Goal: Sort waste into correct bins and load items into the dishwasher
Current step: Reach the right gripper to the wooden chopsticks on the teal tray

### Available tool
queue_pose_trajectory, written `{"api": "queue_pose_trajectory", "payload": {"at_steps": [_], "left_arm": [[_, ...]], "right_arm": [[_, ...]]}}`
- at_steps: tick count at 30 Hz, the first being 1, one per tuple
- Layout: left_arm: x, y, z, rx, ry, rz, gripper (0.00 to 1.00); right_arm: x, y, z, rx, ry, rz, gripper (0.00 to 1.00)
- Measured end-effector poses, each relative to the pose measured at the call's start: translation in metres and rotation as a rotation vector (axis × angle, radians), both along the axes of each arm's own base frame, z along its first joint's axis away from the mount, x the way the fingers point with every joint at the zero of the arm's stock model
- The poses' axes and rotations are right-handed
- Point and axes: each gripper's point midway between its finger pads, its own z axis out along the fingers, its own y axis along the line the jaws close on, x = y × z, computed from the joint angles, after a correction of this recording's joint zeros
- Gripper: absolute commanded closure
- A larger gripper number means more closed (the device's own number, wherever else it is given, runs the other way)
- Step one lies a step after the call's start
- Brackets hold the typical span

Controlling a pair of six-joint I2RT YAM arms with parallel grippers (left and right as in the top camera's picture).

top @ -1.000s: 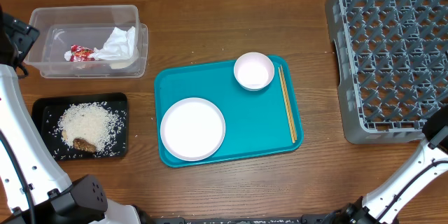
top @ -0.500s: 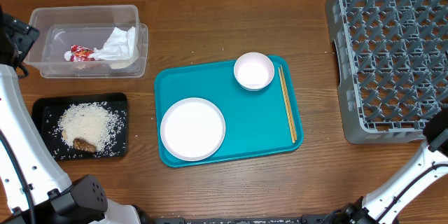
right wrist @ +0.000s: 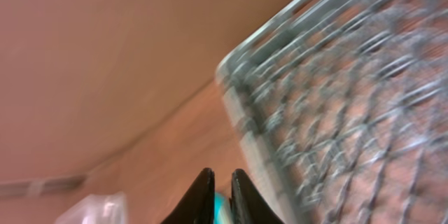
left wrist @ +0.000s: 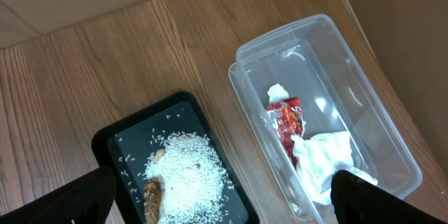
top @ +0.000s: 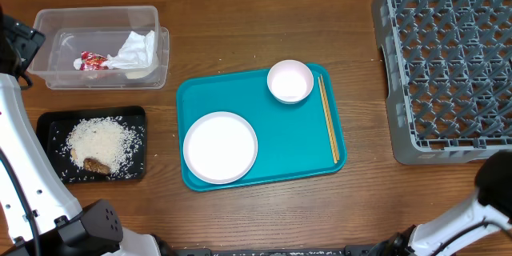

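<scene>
The clear tub (top: 104, 46) holds the white napkin (top: 138, 48) and the red-and-white wrapper (top: 91, 61). The black tray (top: 50, 128) carries loose rice (top: 100, 140) and a brown scrap (top: 96, 164). A large white plate (top: 220, 147), a small white cup (top: 290, 81) and chopsticks (top: 329, 120) lie on the teal tray (top: 288, 140). The grey dish rack (top: 448, 64) stands at the right. My left gripper (left wrist: 224, 210) hangs wide open and empty above the black tray (left wrist: 112, 140) and the tub (left wrist: 329, 91). My right gripper (right wrist: 222, 189) is blurred, its jaws parted by a narrow slit with nothing between them, near the rack (right wrist: 350, 77).
My left arm (top: 16, 44) runs along the table's left edge, beside the tub. My right arm (top: 490, 184) sits at the bottom right corner, in front of the rack. Bare wood lies between the teal tray and the rack.
My right arm has drawn back toward the bottom right corner, away from the rack's front edge. Its jaws have parted slightly. The left arm and the objects have not moved.
</scene>
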Motion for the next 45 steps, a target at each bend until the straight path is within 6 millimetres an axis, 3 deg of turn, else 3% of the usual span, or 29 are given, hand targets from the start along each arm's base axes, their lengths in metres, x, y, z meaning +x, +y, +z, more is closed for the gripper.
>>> {"api": "queue_pose_trajectory", "payload": {"at_steps": [1,2,4,7,10,15,21,23,25,28,33,40,45], "left_arm": [[0.000,0.000,0.000,0.000,0.000,0.000,0.00],[0.000,0.000,0.000,0.000,0.000,0.000,0.00],[0.000,0.000,0.000,0.000,0.000,0.000,0.00],[0.000,0.000,0.000,0.000,0.000,0.000,0.00],[0.000,0.000,0.000,0.000,0.000,0.000,0.00],[0.000,0.000,0.000,0.000,0.000,0.000,0.00],[0.000,0.000,0.000,0.000,0.000,0.000,0.00],[0.000,0.000,0.000,0.000,0.000,0.000,0.00],[0.000,0.000,0.000,0.000,0.000,0.000,0.00],[0.000,0.000,0.000,0.000,0.000,0.000,0.00],[0.000,0.000,0.000,0.000,0.000,0.000,0.00],[0.000,0.000,0.000,0.000,0.000,0.000,0.00],[0.000,0.000,0.000,0.000,0.000,0.000,0.00]], "right_arm": [[-0.009,0.019,0.007,0.008,0.008,0.035,0.30],[-0.018,0.038,0.013,0.009,0.017,0.077,0.00],[-0.034,0.075,0.016,0.007,0.046,0.177,0.00],[-0.050,0.121,0.003,0.009,0.139,0.311,0.00],[-0.048,0.147,-0.014,-0.034,0.191,0.393,0.00],[-0.055,0.197,-0.065,-0.087,0.362,0.542,0.00],[-0.083,0.248,-0.127,-0.109,0.575,0.715,0.00],[-0.094,0.254,-0.144,-0.127,0.638,0.745,0.00],[-0.104,0.258,-0.159,-0.149,0.696,0.771,0.09],[-0.112,0.263,-0.185,-0.180,0.742,0.803,0.34],[-0.112,0.264,-0.226,-0.190,0.776,0.776,0.49],[-0.107,0.266,-0.263,-0.211,0.782,0.700,0.55],[-0.104,0.273,-0.283,-0.345,0.792,0.644,0.55]]}}
